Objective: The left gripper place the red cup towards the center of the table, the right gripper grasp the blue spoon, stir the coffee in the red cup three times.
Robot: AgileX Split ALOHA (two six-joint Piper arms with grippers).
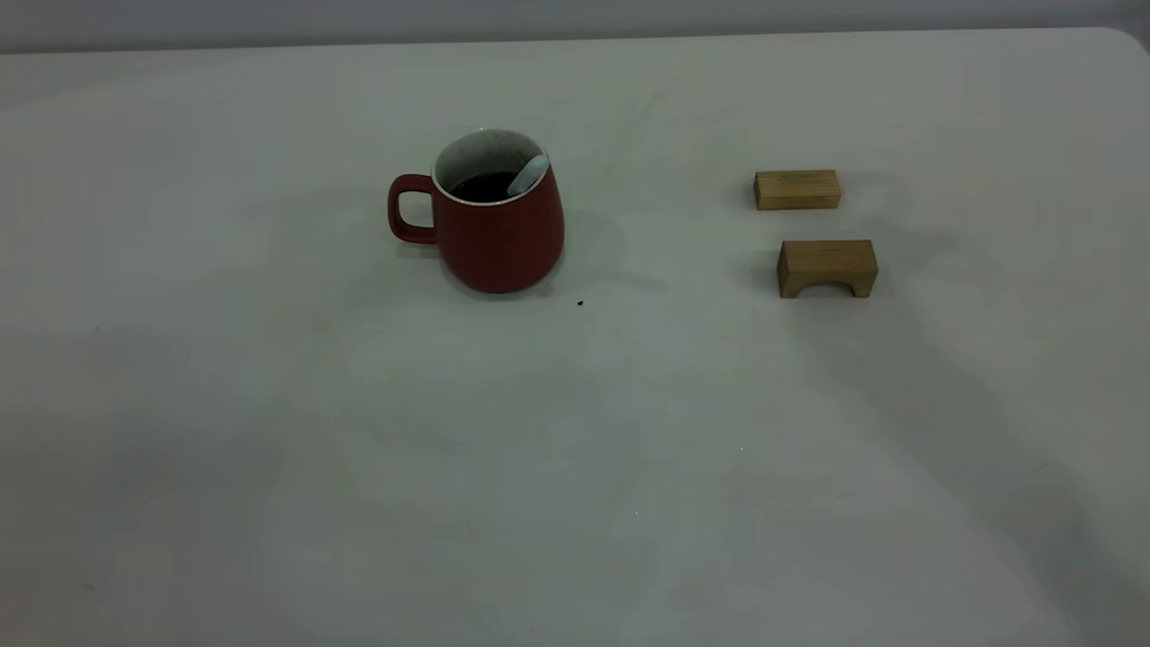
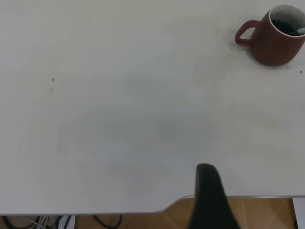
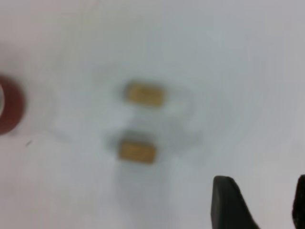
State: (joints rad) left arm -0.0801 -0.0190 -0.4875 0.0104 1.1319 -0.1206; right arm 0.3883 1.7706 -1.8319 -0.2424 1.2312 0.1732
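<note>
**Spoon in the cup, both arms back**

The right gripper [image 3: 259, 202] hung over bare tabletop, its 2 black fingers spread apart, gripping nothing. Ahead of it lay 2 tan wooden blocks [image 3: 144, 94] [image 3: 137, 150]; to the left of them stood the dark red ceramic mug [image 1: 499, 220], holding dark coffee [image 1: 482, 186] and the pale-blue-handled spoon [image 1: 528, 174]. The left gripper [image 2: 209, 198], finger spacing impossible to judge, hung at the off-white table [image 1: 575, 449] edge, well apart from the mug.

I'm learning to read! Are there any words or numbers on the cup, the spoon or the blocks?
None: no words, numbers or signs show in any view.
The red cup is plain.
The blue spoon handle is bare.
The two wooden blocks have no marks.
The table shows only tiny dark specks.
</note>
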